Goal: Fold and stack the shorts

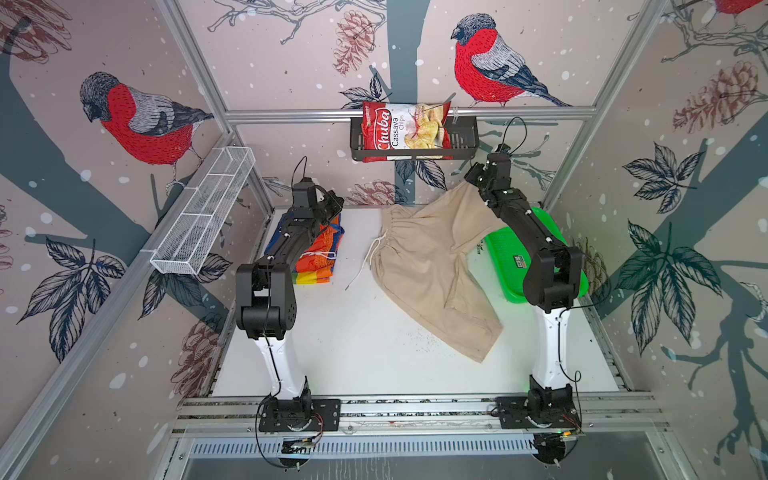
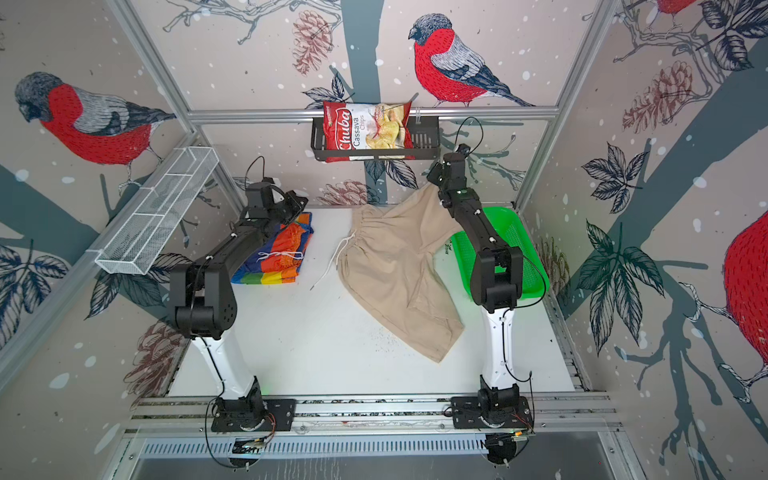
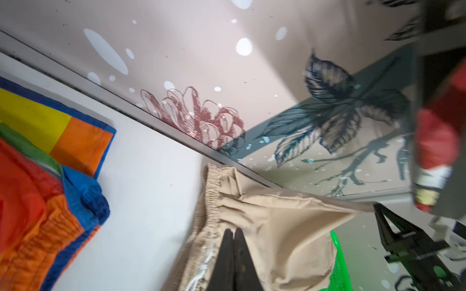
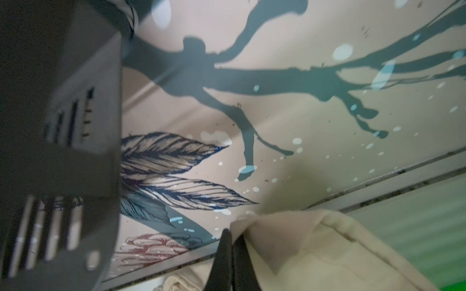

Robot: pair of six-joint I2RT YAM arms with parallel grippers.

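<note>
1. At the back left of the table (image 1: 353,345), your left gripper (image 3: 233,233) hangs near the folded rainbow-striped shorts (image 1: 322,257), jaws pressed together on nothing.
2. Your right gripper (image 4: 233,234) pinches a corner of the beige shorts (image 1: 424,266), holding it raised by the back wall.
3. Their remaining cloth lies spread mid-table, just beside the green basket (image 1: 505,253).

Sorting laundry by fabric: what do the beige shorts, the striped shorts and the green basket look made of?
Beige shorts: matte woven cotton, probably; soft creases.
Striped shorts: thin, slightly shiny synthetic, likely; crisp hems.
Green basket: glossy moulded plastic mesh.
</note>
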